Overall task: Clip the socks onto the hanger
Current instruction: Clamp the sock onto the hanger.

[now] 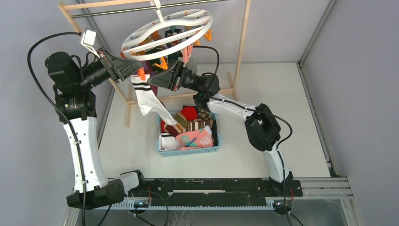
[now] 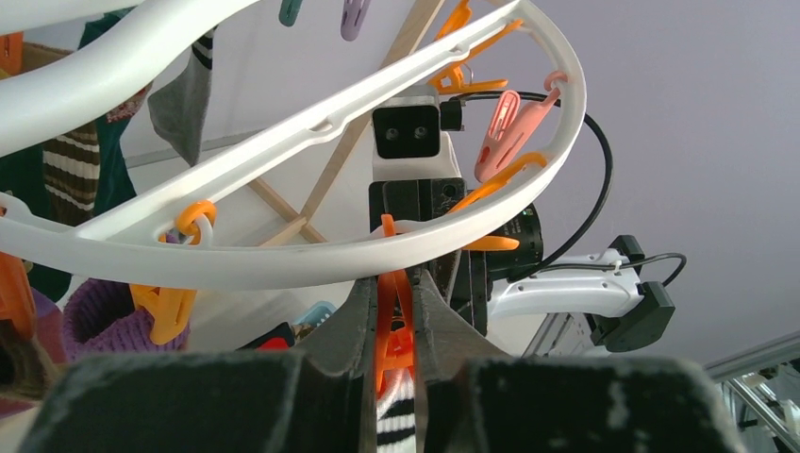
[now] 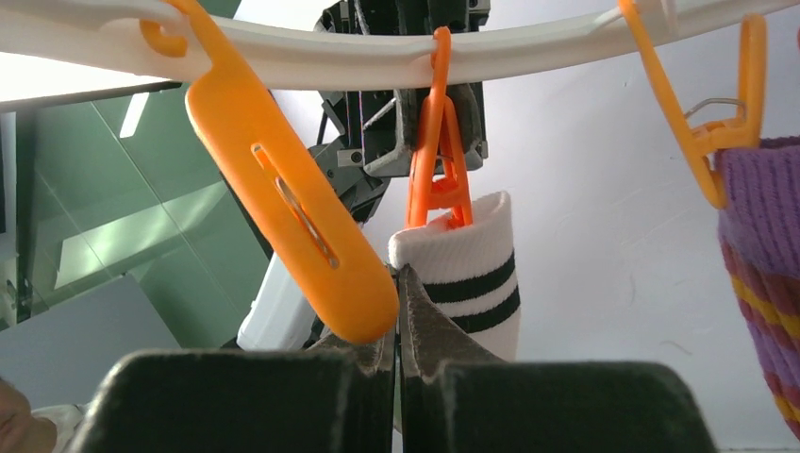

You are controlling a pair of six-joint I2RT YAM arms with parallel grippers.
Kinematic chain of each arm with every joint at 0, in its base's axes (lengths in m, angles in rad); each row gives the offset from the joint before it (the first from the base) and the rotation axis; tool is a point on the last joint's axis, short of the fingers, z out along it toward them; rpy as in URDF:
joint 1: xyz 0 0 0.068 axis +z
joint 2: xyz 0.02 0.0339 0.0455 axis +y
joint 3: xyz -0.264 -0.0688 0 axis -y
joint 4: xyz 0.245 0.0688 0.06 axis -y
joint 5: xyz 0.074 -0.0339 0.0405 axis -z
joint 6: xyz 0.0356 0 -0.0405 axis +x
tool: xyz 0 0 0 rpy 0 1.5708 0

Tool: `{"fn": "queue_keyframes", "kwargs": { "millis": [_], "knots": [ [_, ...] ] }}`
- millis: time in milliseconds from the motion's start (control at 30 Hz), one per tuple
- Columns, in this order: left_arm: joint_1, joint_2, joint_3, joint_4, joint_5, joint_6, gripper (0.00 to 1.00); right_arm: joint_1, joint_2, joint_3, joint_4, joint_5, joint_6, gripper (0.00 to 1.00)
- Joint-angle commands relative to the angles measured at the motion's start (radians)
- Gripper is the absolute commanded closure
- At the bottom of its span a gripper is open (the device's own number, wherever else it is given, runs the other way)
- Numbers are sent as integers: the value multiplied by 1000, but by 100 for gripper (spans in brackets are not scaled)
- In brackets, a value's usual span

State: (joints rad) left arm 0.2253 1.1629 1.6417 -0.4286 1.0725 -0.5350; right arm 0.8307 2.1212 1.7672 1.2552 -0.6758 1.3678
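Observation:
The white round hanger (image 1: pixel 207 24) hangs from the rack bar, with orange and pink clips under it. My left gripper (image 1: pixel 140 70) is shut on an orange clip (image 2: pixel 391 311) on the ring (image 2: pixel 283 255). A white sock with black bands (image 1: pixel 146 101) sits at that clip's mouth and hangs down above the basket. It also shows in the left wrist view (image 2: pixel 396 420). My right gripper (image 1: pixel 153 81) is shut, pinching the edge of that sock's cuff (image 3: pixel 472 274) just below the clip (image 3: pixel 439 170). Other socks hang on the ring.
A blue basket (image 1: pixel 188 150) of mixed socks stands under the hanger. The light wooden rack frame (image 1: pixel 242 47) stands behind. A loose orange clip (image 3: pixel 302 226) dangles beside my right fingers (image 3: pixel 425 330). A purple striped sock (image 3: pixel 759 236) hangs to the right.

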Motion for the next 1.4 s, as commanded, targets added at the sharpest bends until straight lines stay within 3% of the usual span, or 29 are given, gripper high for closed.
{"fn": "queue_keyframes", "kwargs": {
  "millis": [0,400,633,1067,1367],
  "knots": [
    [7,-23,-16,32,61,-24,100,15,-15,48,-12,57,-44,100],
    [8,-30,-23,34,65,-23,100,2,-81,-62,3,128,-90,100],
    [9,-38,-29,37,57,-23,88,4,-90,-65,-11,136,-112,100],
    [9,-39,-30,37,53,-20,90,-7,-90,-27,66,-7,-41,100],
    [9,-37,-34,60,53,-42,93,-18,-98,-39,71,16,-42,100]
  ]
}}
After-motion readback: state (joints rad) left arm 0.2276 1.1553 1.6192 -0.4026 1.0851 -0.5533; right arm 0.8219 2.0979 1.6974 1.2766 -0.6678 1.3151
